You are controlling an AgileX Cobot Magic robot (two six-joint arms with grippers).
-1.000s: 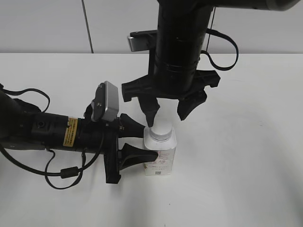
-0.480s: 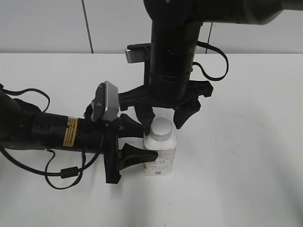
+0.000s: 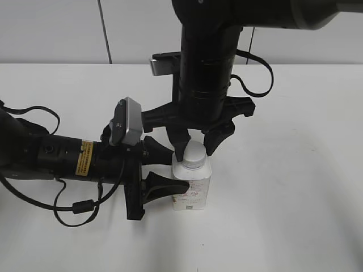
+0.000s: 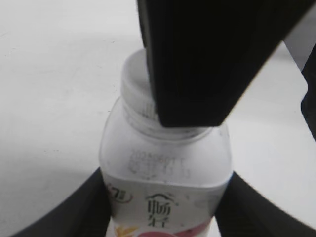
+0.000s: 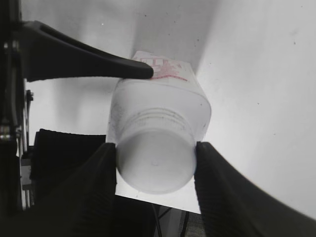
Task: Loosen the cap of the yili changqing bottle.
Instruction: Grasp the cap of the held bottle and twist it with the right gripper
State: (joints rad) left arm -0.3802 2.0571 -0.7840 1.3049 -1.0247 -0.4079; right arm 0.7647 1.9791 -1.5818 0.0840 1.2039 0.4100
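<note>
The yili changqing bottle (image 3: pixel 193 184) stands upright on the white table, a squarish white bottle with a pink-red label. It also shows in the left wrist view (image 4: pixel 165 177) and the right wrist view (image 5: pixel 163 106). My left gripper (image 3: pixel 164 170) comes in sideways from the left and is shut on the bottle's body. The white cap (image 3: pixel 194 153) sits on the neck; it shows in the left wrist view (image 4: pixel 134 79) and the right wrist view (image 5: pixel 155 165). My right gripper (image 3: pixel 194 146) hangs straight down over it, its two fingers shut on the cap's sides (image 5: pixel 155 165).
The white table (image 3: pixel 295 187) runs to a pale wall at the back. The left arm's body and its black cables (image 3: pixel 74 209) lie across the table's left side. The right arm's column (image 3: pixel 207 62) rises above the bottle.
My right gripper has come down from just above the cap and its open fingers have closed onto the cap's sides. The left gripper and the bottle have stayed still.
</note>
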